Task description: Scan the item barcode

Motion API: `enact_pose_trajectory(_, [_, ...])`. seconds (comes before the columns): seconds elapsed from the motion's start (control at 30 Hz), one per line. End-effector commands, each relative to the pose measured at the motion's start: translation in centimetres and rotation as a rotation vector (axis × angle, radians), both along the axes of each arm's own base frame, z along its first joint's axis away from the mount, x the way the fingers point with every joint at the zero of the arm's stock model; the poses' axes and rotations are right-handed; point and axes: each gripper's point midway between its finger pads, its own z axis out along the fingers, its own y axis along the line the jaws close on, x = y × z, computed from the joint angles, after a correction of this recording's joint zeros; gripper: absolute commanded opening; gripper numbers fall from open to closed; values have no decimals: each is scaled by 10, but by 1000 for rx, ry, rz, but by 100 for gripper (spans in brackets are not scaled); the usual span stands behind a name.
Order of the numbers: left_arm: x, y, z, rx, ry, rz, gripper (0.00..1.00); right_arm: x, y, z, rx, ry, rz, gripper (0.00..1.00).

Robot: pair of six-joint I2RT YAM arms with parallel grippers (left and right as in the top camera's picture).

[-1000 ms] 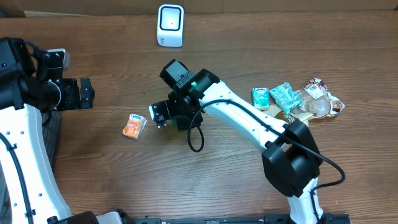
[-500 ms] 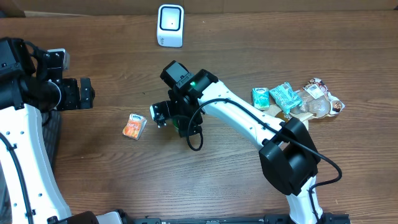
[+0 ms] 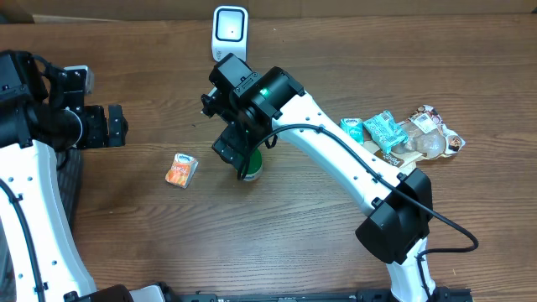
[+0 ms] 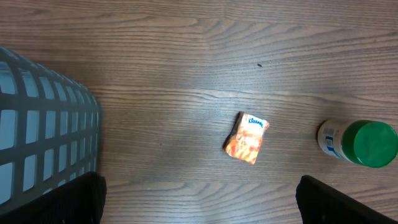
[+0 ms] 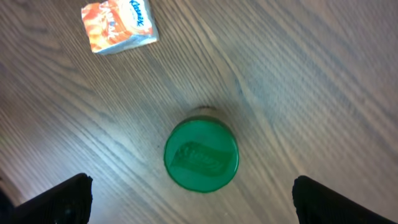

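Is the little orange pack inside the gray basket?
No, the orange pack lies on the wooden table, apart from the basket.

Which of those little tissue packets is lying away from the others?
The orange Kleenex packet, alone just left of the green-lidded bottle; the teal packets sit bunched together far to the right.

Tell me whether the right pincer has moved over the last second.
Yes. The right pincer has pulled away from the orange tissue pack, toward the white scanner, and stands open above the green-lidded bottle.
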Motion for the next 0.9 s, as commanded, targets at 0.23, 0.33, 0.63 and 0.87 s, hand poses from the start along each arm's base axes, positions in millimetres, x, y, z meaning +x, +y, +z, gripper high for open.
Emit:
enact_pose_trajectory(0.23, [2,3,2,19,-8,-17,100,39,-44,0,28,55,-797,97])
enact_pose_trajectory(0.33, [2,3,2,19,-8,-16,100,44,-42,-11,52,66,-865,89])
enact_pose_trajectory(0.63, [2,3,2,19,-8,-17,100,38,-32,-59,72,119,-973,89])
enact_pose_trajectory(0.87, [2,3,2,19,-8,-17,100,35,-26,-62,85,142,-959,89])
